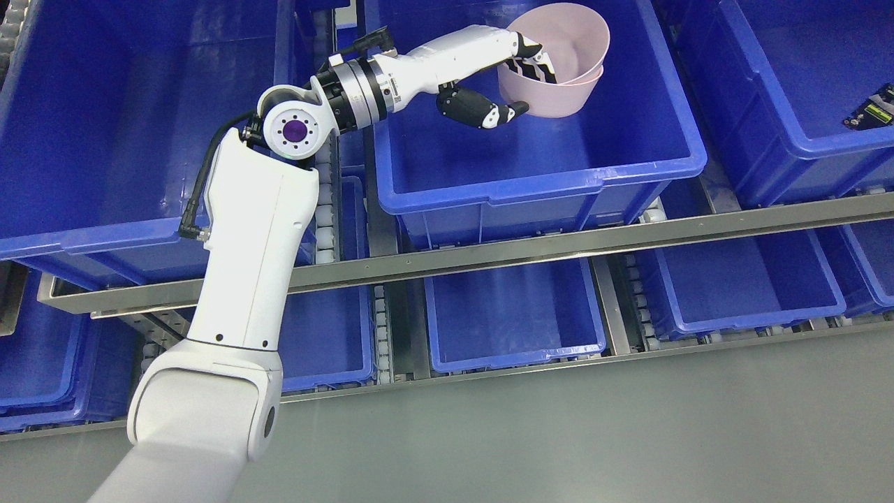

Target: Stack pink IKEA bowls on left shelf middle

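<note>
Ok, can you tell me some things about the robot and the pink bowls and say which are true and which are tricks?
1. The pink bowls sit in the middle blue bin. True.
2. The bowls are stacked, one inside the other. True.
3. The left hand is far from the bowls. False: its fingers reach over the rim into the top bowl and its thumb is outside.
4. The bowls are green. False: they are pink.
5. The bin on the right holds something small at the picture's edge. True.
6. The robot's right hand holds a bowl too. False: no right hand shows.
</note>
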